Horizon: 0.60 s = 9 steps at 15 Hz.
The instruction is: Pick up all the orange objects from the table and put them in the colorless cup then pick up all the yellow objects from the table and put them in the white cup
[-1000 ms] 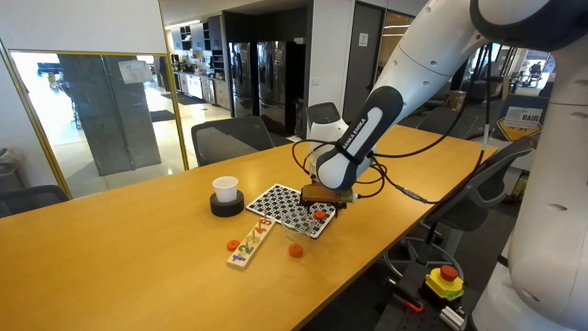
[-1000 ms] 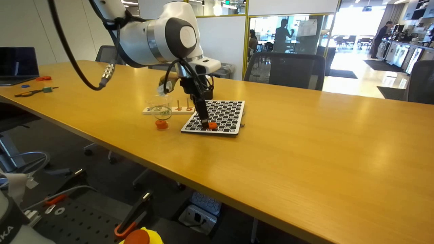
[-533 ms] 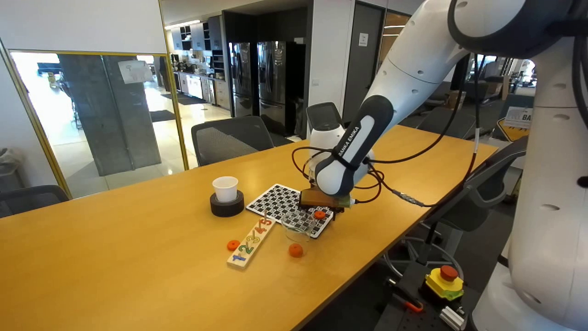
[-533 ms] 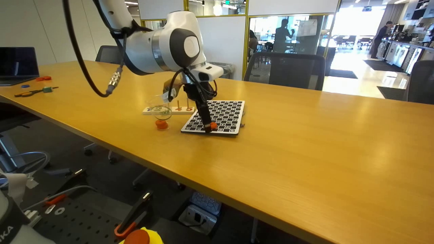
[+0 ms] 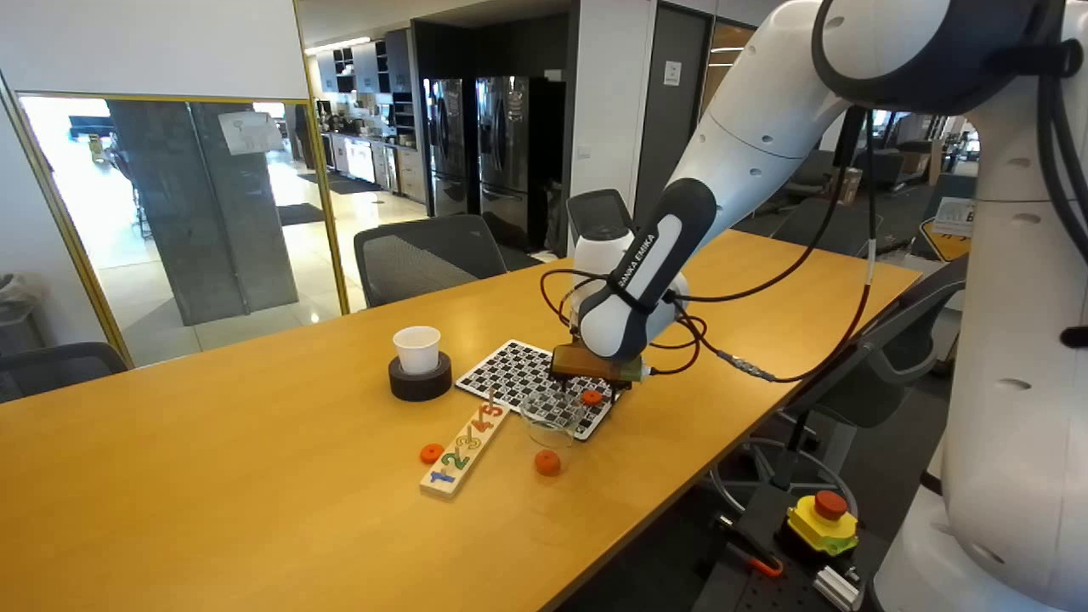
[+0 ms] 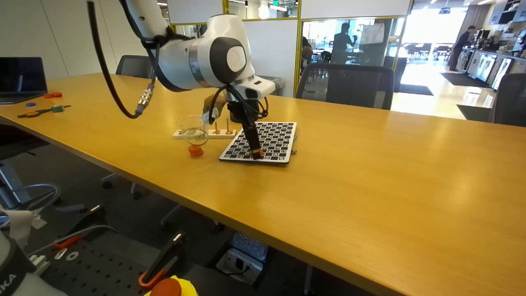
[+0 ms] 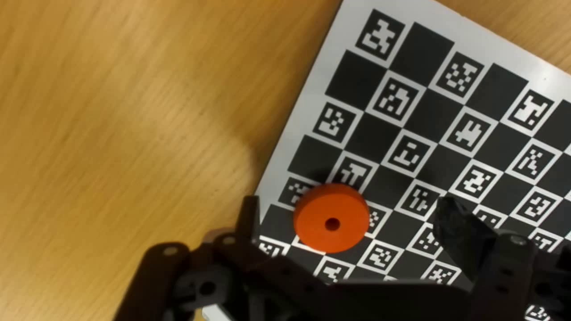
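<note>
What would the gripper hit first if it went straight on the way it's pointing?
Probably the checkered board, with the orange piece between the open fingers; one might meet the table, depth unclear.

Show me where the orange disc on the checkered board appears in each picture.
Wrist view: orange disc right of centre, below the middle, framed by the open end effector.
In an exterior view: orange disc right of centre, below the middle.
In an exterior view: orange disc at the centre, mostly hidden.
Shared landmark: the checkered board.
</note>
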Available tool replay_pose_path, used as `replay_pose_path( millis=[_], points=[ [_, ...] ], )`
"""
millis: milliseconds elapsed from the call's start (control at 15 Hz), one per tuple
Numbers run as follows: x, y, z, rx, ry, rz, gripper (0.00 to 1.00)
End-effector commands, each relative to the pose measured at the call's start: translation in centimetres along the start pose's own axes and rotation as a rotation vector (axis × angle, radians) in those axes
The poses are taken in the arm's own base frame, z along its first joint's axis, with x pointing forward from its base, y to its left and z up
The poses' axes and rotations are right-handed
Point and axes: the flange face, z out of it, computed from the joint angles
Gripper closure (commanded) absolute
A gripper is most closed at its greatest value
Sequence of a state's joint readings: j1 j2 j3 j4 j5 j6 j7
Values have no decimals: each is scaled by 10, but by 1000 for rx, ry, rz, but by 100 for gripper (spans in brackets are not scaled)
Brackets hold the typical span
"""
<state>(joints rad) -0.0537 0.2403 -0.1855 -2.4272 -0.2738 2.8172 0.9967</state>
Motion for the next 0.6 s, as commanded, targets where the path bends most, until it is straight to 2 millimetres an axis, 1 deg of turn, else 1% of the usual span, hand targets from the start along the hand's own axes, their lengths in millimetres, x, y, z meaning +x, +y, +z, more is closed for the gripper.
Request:
replay_pose_path(
  millis=[0,67,133,200,467,533],
  points=[
    [7,-6,-1,26,13,-1,25],
    [7,-6,-1,27,10,-2,26],
    [7,-7,-1,29,8,0,32],
    [8,-7,-1,30,6,0,42],
    [11,-5,-3,35,2,3,70],
    [11,-6,-4,38,0,2,79]
  ],
)
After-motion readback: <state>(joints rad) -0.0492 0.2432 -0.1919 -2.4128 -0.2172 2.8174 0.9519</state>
